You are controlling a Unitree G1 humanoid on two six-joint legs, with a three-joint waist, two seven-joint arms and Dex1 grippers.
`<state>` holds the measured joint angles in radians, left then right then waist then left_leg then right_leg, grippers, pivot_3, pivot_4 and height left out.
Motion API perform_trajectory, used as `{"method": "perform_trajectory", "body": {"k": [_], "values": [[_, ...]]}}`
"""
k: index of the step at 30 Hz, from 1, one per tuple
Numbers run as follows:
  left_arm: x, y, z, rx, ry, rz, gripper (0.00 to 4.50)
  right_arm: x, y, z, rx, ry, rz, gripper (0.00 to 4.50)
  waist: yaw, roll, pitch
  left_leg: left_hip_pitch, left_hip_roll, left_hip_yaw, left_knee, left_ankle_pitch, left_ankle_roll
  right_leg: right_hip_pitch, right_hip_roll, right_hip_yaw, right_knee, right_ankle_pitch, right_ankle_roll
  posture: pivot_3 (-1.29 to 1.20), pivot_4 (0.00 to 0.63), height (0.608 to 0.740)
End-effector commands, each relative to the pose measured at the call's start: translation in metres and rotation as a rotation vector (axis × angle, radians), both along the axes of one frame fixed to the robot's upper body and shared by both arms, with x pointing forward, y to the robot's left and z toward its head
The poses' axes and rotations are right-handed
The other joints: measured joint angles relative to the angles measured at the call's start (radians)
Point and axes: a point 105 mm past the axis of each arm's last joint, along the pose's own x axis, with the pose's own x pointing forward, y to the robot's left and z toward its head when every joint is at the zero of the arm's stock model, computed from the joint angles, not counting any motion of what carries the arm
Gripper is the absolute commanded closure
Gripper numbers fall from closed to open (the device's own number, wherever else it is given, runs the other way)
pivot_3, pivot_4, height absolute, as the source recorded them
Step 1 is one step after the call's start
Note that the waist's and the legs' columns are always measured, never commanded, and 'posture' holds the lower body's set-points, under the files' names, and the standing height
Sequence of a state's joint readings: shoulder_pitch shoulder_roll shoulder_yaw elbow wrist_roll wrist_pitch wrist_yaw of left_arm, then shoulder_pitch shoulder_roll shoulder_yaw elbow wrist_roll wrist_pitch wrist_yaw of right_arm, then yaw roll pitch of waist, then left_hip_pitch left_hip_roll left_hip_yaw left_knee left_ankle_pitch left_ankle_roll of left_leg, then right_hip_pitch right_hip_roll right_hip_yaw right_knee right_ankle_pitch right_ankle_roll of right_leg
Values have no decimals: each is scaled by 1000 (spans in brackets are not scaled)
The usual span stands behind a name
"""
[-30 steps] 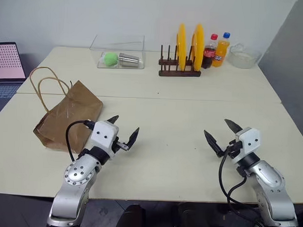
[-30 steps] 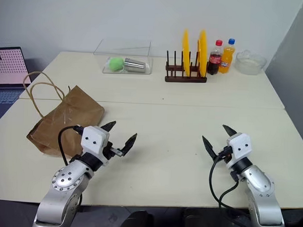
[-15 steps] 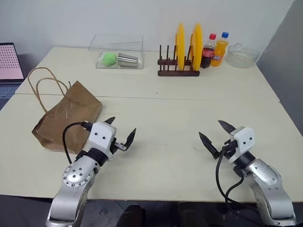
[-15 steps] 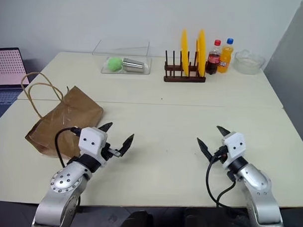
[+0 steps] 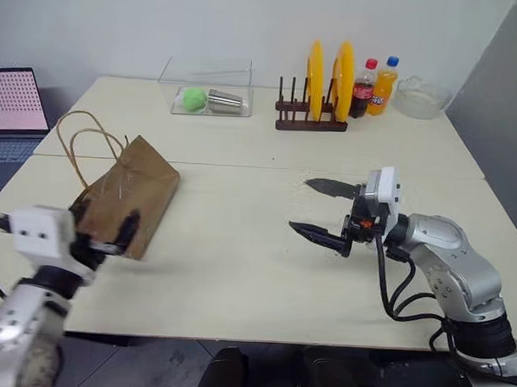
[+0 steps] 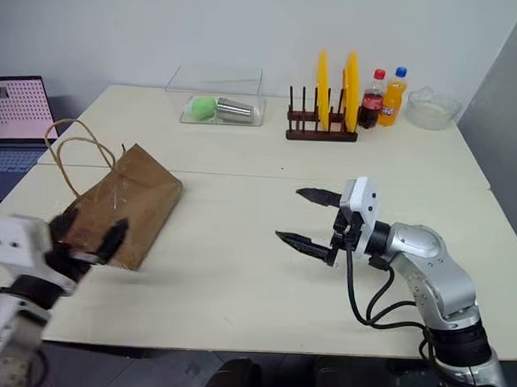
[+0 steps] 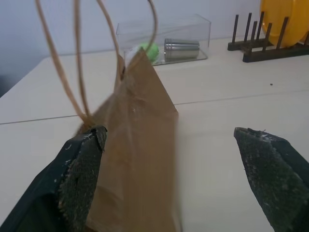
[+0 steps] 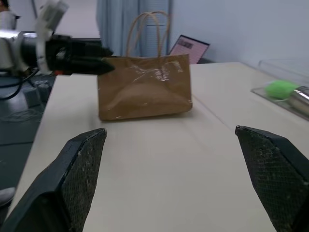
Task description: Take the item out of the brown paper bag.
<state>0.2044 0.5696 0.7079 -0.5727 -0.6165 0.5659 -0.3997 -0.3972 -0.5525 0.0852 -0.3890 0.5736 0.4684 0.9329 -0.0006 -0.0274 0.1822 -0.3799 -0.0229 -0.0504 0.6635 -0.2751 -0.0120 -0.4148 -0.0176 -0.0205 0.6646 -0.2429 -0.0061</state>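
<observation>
Your left claw (image 5: 104, 226) is gaping wide, empty, at the brown paper bag (image 5: 127, 196) | your right claw (image 5: 322, 211) is gaping wide, gripping nothing, over the bench (image 5: 239, 261)

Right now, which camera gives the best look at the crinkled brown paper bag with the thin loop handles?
The right wrist view: the crinkled brown paper bag stands whole and side-on, both handles upright. The head views show it whole too, but farther off and partly behind the left gripper. The left wrist view is so close that it cuts off the bag's base and handle tops.
</observation>
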Motion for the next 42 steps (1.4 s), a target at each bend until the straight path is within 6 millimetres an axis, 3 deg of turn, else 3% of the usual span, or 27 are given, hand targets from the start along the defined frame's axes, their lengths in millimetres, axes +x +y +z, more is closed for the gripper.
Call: {"method": "perform_trajectory", "body": {"k": [1, 6, 18, 23, 31, 34, 42], "values": [[-6, 17, 17, -26, -5, -13, 15, -8, 4, 13, -3, -46, 77, 0, -1, 0, 0, 0, 0, 0, 0, 0, 0, 0, 0, 0, -1, 0, 0, 0, 150, 740], [-1, 26, 23, -79, 71, -93, 15, -8, 8, 18, -9, -78, 100, 0, -2, 0, 0, 0, 0, 0, -1, 0, 0, 0, 0, 0, -2, 0, 0, 0, 150, 740], [47, 52, 43, -49, 150, -168, 15, -18, 11, 24, -36, -115, 98, 0, -1, 1, 0, 0, 0, 0, -1, 0, 0, 0, -1, 0, -2, 0, 0, 0, 150, 740], [63, 60, 56, -37, 118, -180, 15, -20, 9, 22, -60, -117, 87, 0, -2, 0, 1, -2, 0, 1, -2, 0, 0, -2, -1, 1, -2, 0, 0, 0, 150, 740], [81, 69, 59, -65, 117, -224, 15, -23, 8, 23, -71, -113, 79, 0, -2, 0, 1, -4, 0, 1, -2, 0, 0, -5, -1, 1, -1, 1, 0, 0, 150, 740], [88, 71, 62, -68, 111, -229, 579, -23, 7, 22, -77, -110, 76, 0, -2, 0, 1, -4, 0, 1, -2, 0, 0, -5, -1, 1, -1, 1, 0, 0, 150, 740], [103, 68, 77, -29, 85, -258, 3110, -23, 6, 22, -87, -106, 64, 0, -2, 0, 1, -4, 0, 1, -1, 0, 0, -5, -1, 1, 0, 1, 0, 0, 150, 740]]}}
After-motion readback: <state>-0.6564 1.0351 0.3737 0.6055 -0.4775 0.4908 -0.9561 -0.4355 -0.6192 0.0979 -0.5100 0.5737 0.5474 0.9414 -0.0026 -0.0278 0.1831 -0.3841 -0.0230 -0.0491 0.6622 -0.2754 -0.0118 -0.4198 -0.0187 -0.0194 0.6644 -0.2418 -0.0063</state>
